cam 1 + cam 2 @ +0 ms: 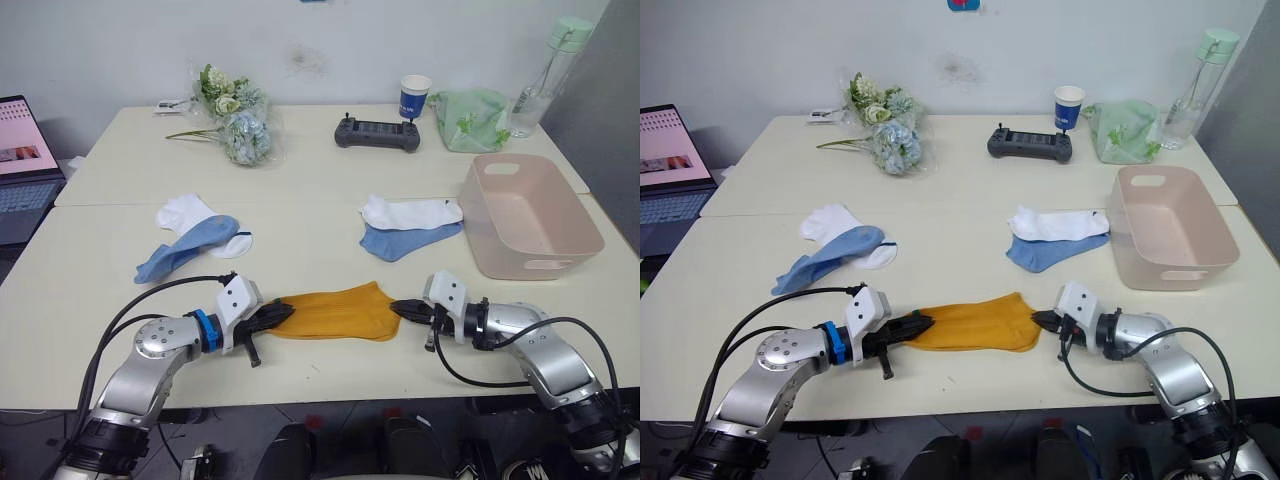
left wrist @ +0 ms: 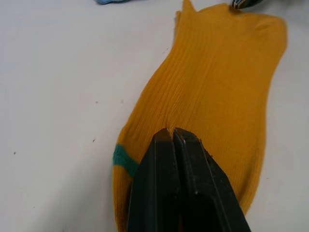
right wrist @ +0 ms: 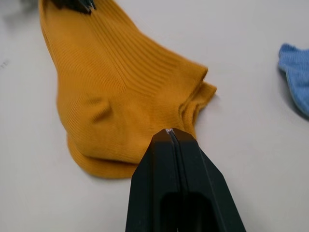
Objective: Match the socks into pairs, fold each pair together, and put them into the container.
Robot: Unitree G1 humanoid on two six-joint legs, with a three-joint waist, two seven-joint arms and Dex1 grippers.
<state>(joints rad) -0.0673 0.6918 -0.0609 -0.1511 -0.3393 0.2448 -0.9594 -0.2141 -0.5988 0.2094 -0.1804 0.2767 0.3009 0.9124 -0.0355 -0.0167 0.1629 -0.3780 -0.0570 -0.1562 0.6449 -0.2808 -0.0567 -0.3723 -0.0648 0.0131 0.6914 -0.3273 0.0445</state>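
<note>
- The mustard socks lie flat near the front edge of the surface, stacked one on the other, between the two hands.
- The left hand has its fingers pressed together on the toe end of the stack, where a thin green stripe shows on the edge.
- The right hand has its fingers closed together at the cuff end of the stack; whether cloth is pinched between them I cannot tell.
- One blue sock lies toward the left, partly over a white sock.
- A second white sock lies on top of a second blue sock, just left of the basket.
- The pink basket stands on the right side of the surface, with no socks in it.
- Along the far edge are a bunch of flowers, a black controller, a paper cup, a green bag and a bottle.
- A laptop stands open off the left edge.
</note>
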